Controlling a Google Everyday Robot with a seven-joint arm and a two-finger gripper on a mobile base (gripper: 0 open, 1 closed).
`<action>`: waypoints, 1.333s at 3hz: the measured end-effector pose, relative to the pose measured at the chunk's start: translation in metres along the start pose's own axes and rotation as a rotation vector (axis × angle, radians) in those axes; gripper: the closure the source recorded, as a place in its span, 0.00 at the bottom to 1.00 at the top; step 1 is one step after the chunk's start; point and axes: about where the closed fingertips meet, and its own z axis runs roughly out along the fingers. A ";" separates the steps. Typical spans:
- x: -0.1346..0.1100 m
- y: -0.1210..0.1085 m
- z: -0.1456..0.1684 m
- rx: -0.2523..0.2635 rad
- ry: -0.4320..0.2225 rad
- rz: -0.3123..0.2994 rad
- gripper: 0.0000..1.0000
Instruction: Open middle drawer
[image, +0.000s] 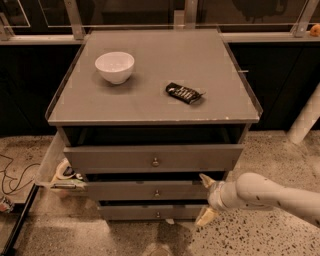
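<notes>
The grey cabinet (150, 100) has three stacked drawer fronts. The middle drawer (125, 191) is the shallow grey front with a small round knob (157, 193) at its centre. It sits a little forward of the cabinet body, under the taller top front (110, 158) and above the smallest bottom front (130, 212). My gripper (205, 198) is at the right end of the middle drawer front, on a white arm coming from the right. It is open and empty, with one fingertip (204, 178) above and one below.
A white bowl (114, 66) and a black packet (183, 93) lie on the cabinet top. A side tray (50, 160) with small items hangs off the cabinet's left. Cables (12, 175) lie on the speckled floor at left. A white post (305, 122) stands at right.
</notes>
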 end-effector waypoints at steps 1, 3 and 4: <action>0.008 0.000 0.025 -0.012 0.006 0.007 0.00; 0.006 -0.012 0.053 0.008 -0.012 -0.027 0.00; 0.002 -0.023 0.060 0.039 -0.037 -0.062 0.00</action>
